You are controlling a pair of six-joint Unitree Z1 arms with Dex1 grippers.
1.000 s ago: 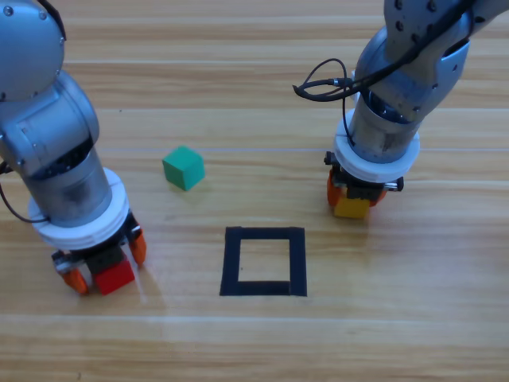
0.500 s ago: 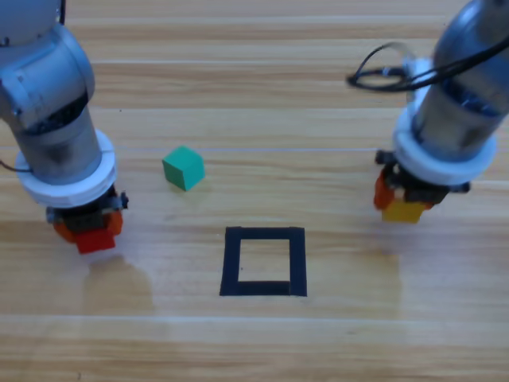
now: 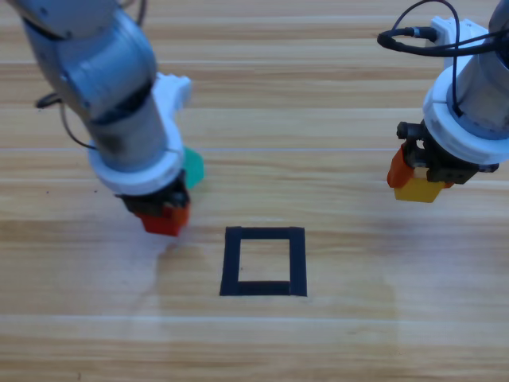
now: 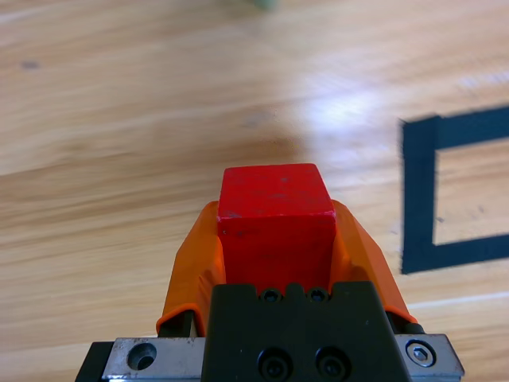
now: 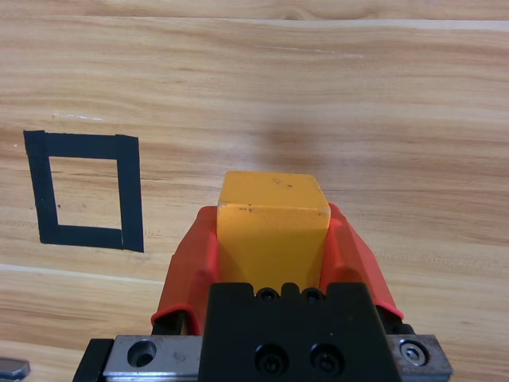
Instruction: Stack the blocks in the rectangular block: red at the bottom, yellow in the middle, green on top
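The red cube (image 3: pixel 162 224) (image 4: pixel 274 219) hangs above the table, held in my left gripper (image 3: pixel 163 216) (image 4: pixel 274 239), just left of the black tape rectangle (image 3: pixel 263 261) (image 4: pixel 419 207). At the right my right gripper (image 3: pixel 419 181) (image 5: pixel 273 239) is shut on the yellow cube (image 3: pixel 419 189) (image 5: pixel 273 227), lifted off the wood, well to the right of the rectangle (image 5: pixel 86 191). The teal-green cube (image 3: pixel 194 166) lies on the table behind my left arm, which hides most of it. The rectangle's opening holds nothing.
Bare wooden table (image 3: pixel 334 334) lies all round the rectangle. The left arm's body (image 3: pixel 119 95) leans over the upper left, the right arm's body (image 3: pixel 477 95) stands at the right edge with a black cable looped above it.
My left gripper has risen and swung right with the red cube, now close to the rectangle and covering the green cube. My right gripper has lifted the yellow cube and drifted slightly right.
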